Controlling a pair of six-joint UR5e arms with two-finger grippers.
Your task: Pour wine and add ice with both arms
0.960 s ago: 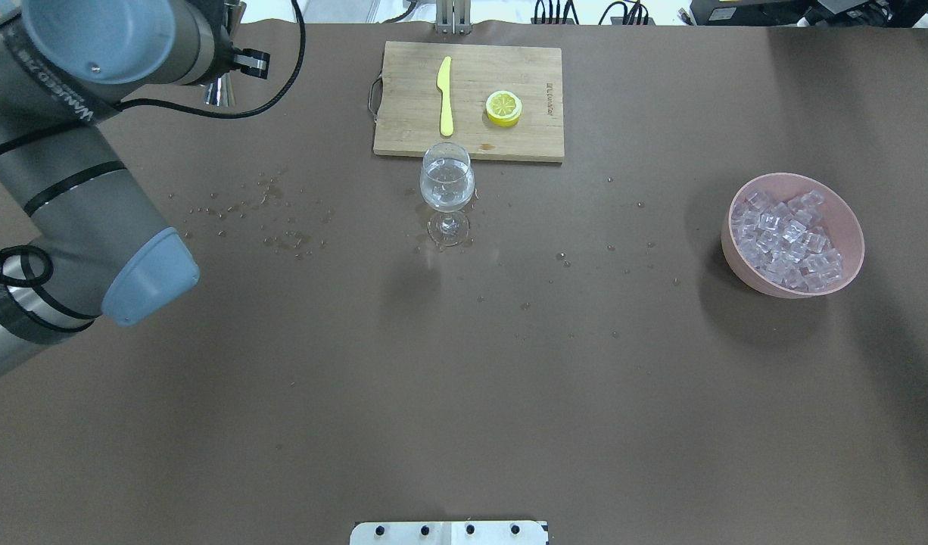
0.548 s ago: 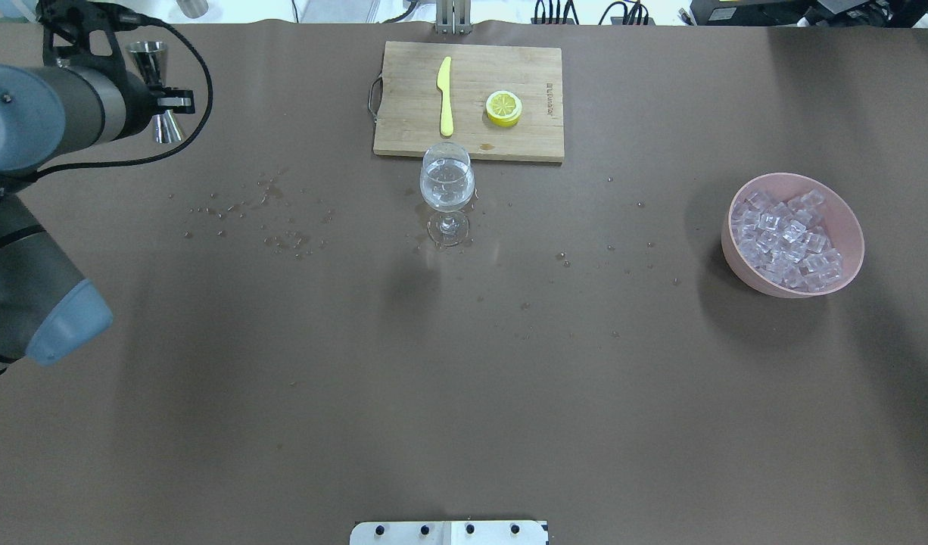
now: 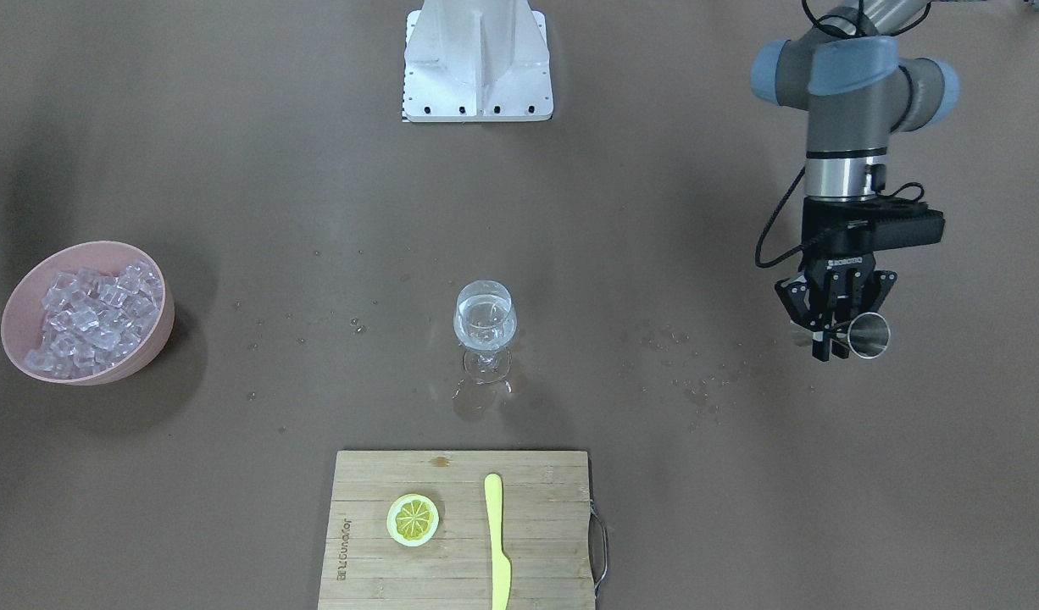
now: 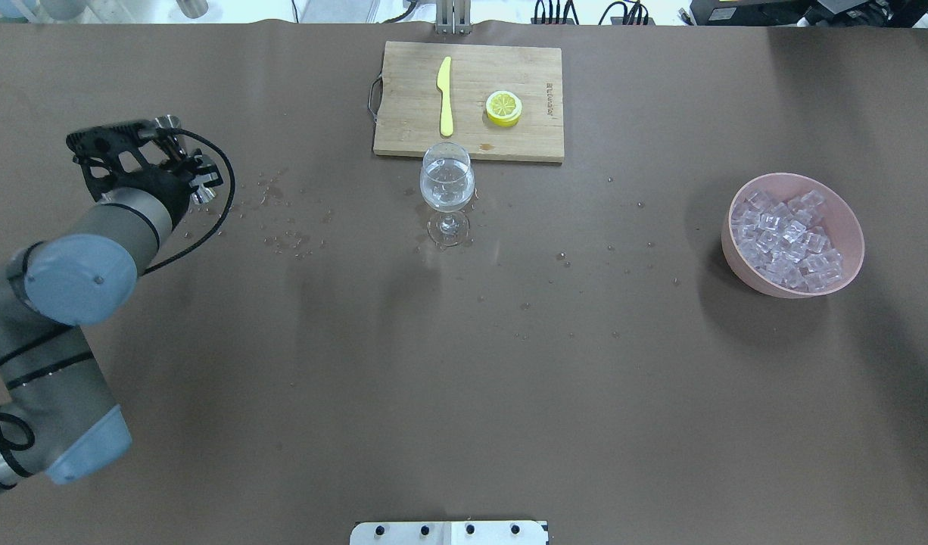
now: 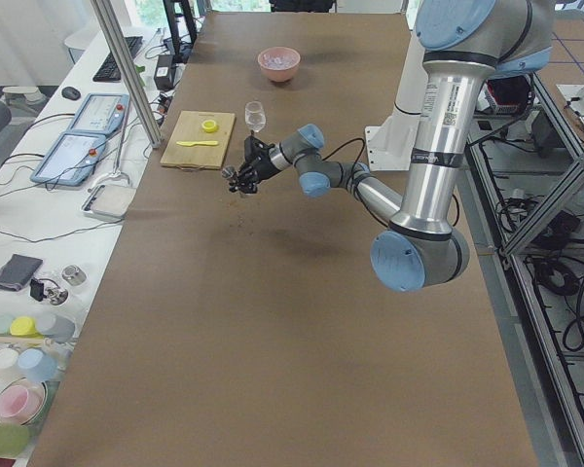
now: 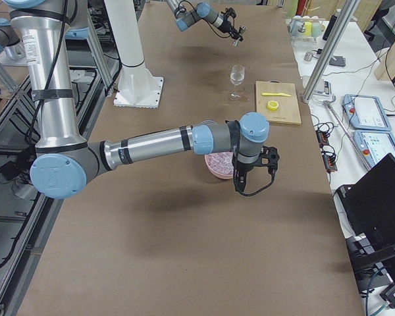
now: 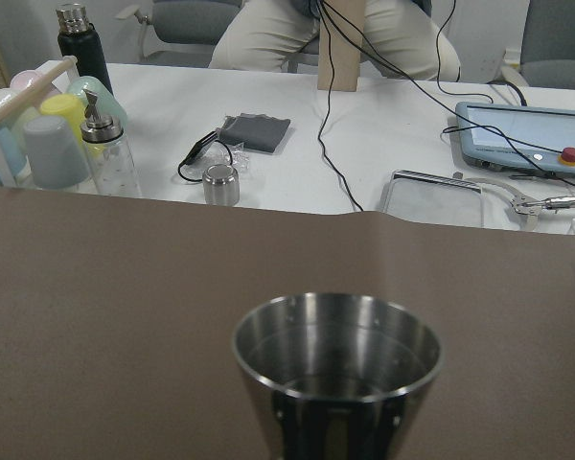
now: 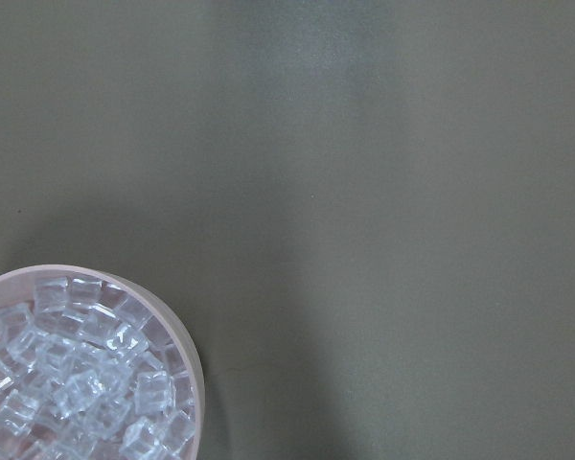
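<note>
At the left end of the table [image 4: 282, 378], the jigger [image 3: 867, 335] is being clamped by the left gripper [image 3: 827, 339]; any liquid inside risks being dripped if tilted. The right gripper is open.

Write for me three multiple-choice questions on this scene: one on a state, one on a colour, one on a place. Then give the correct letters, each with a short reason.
1. The left gripper is:
A. open
B. shut on nothing
C. shut on the jigger

2. The bowl is:
A. blue
B. pink
C. white

3. The lemon slice lies:
A. on the board
B. in the bowl
C. in the left gripper

Answers:
1 C: the front view shows its fingers clamped on the metal jigger's waist.
2 B: its wall and rim show pink in the front and overhead views.
3 A: the yellow slice sits on the wood, far from the bowl.
</note>
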